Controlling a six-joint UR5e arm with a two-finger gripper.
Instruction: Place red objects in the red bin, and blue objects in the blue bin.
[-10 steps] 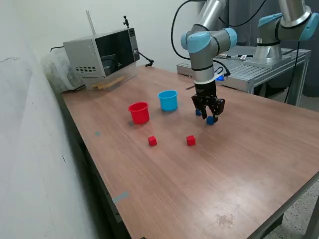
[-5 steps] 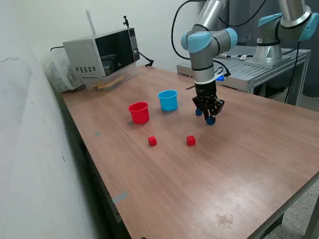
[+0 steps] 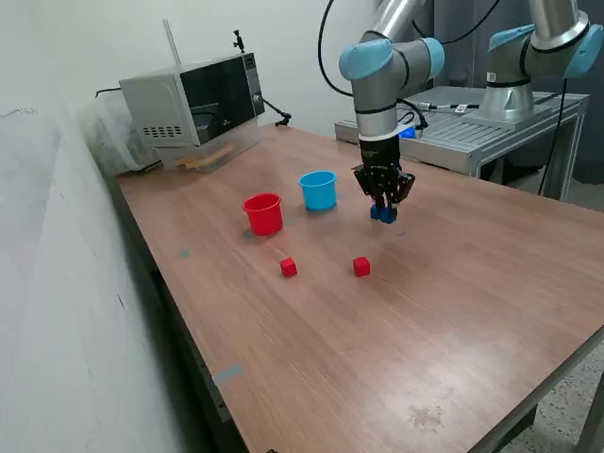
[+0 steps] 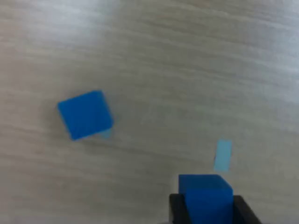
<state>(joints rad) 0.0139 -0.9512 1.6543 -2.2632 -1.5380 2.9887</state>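
On the brown wooden table (image 3: pixel 453 311), the light blue round plastic cup (image 3: pixel 319 190) stands near the black two-finger gripper (image 3: pixel 383 209), which is clamped on a small dark blue cube (image 4: pixel 205 194) lifted above the surface. The cube sits at the very fingertips, so it could slip or twist loose in transit. It could also clip the cup's rim and bounce out, while a second dark blue cube (image 4: pixel 85 114) lies on the table below

The exterior view is being evenly and brightly lit with only faint shadows being cast beneath the cups and cubes on the table (image 3: pixel 396 340), while the wrist view is being rendered soft and blurred, the wood grain and the loose blue cube (image 4: pixel 85 114) being smeared.
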